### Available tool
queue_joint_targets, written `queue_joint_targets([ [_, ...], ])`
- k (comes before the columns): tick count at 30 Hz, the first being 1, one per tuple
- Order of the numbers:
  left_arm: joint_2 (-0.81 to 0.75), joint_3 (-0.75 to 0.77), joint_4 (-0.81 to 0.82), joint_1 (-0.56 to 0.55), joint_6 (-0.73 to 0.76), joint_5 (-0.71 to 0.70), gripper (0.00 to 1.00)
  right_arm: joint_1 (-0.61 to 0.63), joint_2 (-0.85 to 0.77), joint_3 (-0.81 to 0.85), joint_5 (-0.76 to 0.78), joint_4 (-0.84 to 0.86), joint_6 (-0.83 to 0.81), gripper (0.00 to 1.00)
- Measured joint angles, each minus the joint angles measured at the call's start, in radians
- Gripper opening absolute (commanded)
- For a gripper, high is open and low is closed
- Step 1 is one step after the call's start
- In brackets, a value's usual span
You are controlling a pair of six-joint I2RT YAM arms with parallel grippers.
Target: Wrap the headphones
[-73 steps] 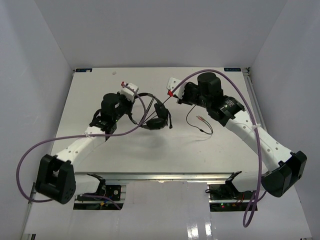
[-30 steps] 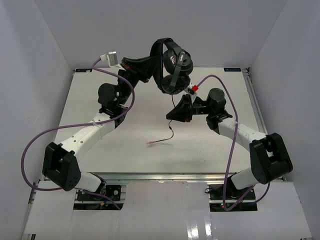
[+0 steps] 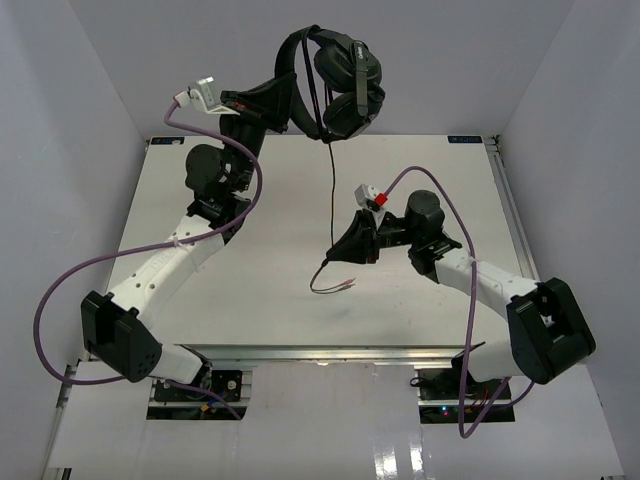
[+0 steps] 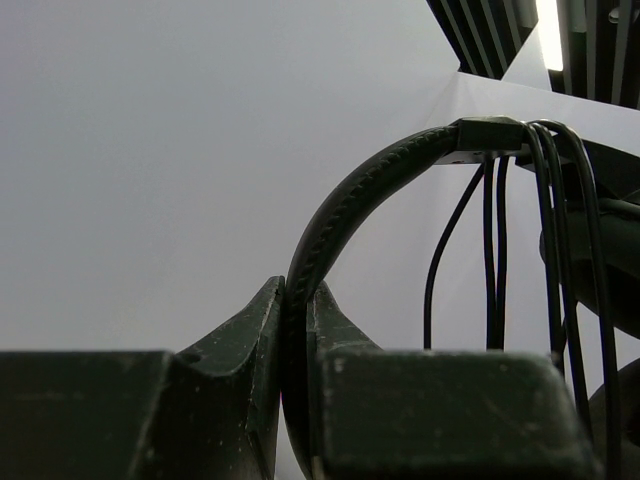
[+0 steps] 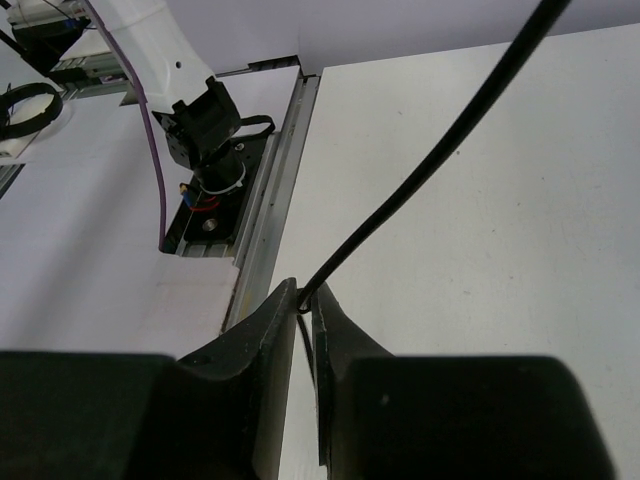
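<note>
The headphones (image 3: pixel 345 85) hang in the left gripper (image 3: pixel 288 97) above the middle of the desk's (image 3: pixel 200 290) far edge. Their cable (image 3: pixel 332 190) drops to the right gripper (image 3: pixel 338 252), which pinches it over the desk's centre. The plugs (image 3: pixel 346 286) lie towards the near edge.

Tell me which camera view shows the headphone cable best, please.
The top external view: the cable hangs from the headphones down through the right gripper to its plugs. The left wrist view shows only strands beside the headband; the right wrist view shows a long pinched stretch.

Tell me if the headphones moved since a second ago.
Yes. The headphones went up the view: the earcups reached well past the table's far edge, now barely reach it.
</note>
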Motion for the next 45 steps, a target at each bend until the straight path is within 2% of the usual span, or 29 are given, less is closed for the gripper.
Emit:
queue_joint_targets([
  [5, 0.0, 0.004, -0.014, 0.007, 0.006, -0.025, 0.0, 0.005, -0.01, -0.003, -0.001, 0.0, -0.004, 0.14],
  [8, 0.001, 0.005, -0.023, 0.01, 0.009, -0.035, 0.0, 0.011, -0.016, -0.003, -0.004, 0.0, -0.008, 0.08],
  [19, 0.013, 0.033, -0.059, 0.021, 0.034, -0.064, 0.0, 0.02, -0.031, -0.005, -0.008, -0.03, -0.038, 0.08],
  [22, 0.037, 0.08, -0.109, 0.021, 0.103, -0.099, 0.0, 0.026, -0.057, 0.007, 0.014, -0.156, -0.133, 0.08],
  [25, 0.071, 0.116, -0.155, 0.031, 0.236, -0.161, 0.0, 0.034, -0.091, 0.066, 0.074, -0.374, -0.313, 0.08],
  [30, 0.117, 0.032, -0.173, 0.105, 0.466, -0.283, 0.0, 0.084, -0.177, 0.241, 0.268, -0.806, -0.623, 0.08],
  [34, 0.182, -0.064, -0.221, 0.14, 0.587, -0.347, 0.0, 0.117, -0.24, 0.364, 0.427, -1.02, -0.787, 0.08],
  [39, 0.266, -0.157, -0.295, 0.097, 0.696, -0.338, 0.0, 0.123, -0.246, 0.464, 0.631, -1.15, -0.91, 0.08],
  [45, 0.205, -0.402, -0.319, -0.037, 0.938, -0.268, 0.0, 0.127, -0.241, 0.492, 0.982, -1.181, -1.056, 0.08],
])
